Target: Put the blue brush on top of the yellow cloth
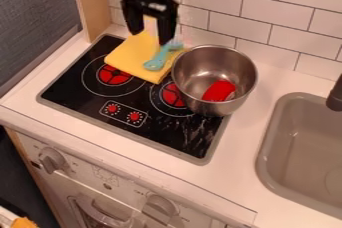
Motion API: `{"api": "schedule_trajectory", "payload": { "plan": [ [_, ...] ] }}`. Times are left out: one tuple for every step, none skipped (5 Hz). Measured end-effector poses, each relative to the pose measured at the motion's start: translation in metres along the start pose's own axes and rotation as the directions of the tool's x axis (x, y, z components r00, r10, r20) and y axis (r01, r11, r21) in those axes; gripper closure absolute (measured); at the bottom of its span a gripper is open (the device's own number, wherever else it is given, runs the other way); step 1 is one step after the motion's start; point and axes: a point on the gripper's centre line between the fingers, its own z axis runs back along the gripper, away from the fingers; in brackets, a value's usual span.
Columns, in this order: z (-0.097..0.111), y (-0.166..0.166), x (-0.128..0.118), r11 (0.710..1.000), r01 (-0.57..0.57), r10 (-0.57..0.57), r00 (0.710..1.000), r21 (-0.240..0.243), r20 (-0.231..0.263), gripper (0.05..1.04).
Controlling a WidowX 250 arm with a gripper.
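The black gripper (150, 36) hangs down from the top edge of the camera view, above the rear part of the yellow cloth (130, 53). Its two fingers stand well spread, one on either side of a wide gap, and they have hold of nothing. The blue brush (155, 64) lies on the yellow cloth, slanting across its right-hand part; its broad rounded end points toward the front of the stove, and its other end lies near the tip of the right-hand finger and the rim of the pot. Whether brush and pot touch, I cannot tell. The cloth lies at an angle over the back of the black cooktop (87, 93), partly covering the red-marked burners. Just beside it, on the right, stands a shiny metal pot (214, 62) with a red object (219, 91) inside, at the bottom. Two red dials (112, 107) show on the cooktop's front panel. Farther right, a grey sink (304, 142) is set into the white counter (244, 169), with a dark faucet (336, 94) at the view's edge. White tiles (247, 7) cover the wall behind, and grey knobs (51, 160) sit on the oven front below.
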Motion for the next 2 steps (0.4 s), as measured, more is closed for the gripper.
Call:
{"api": "schedule_trajectory", "payload": {
  "plan": [
    [0.0167,-0.0069,-0.0141,0.999,-0.033,0.033,0.999,-0.012,0.026,0.082],
    [0.0191,-0.0072,-0.0236,0.999,-0.053,0.053,0.998,0.009,0.030,0.082]
  ]
}}
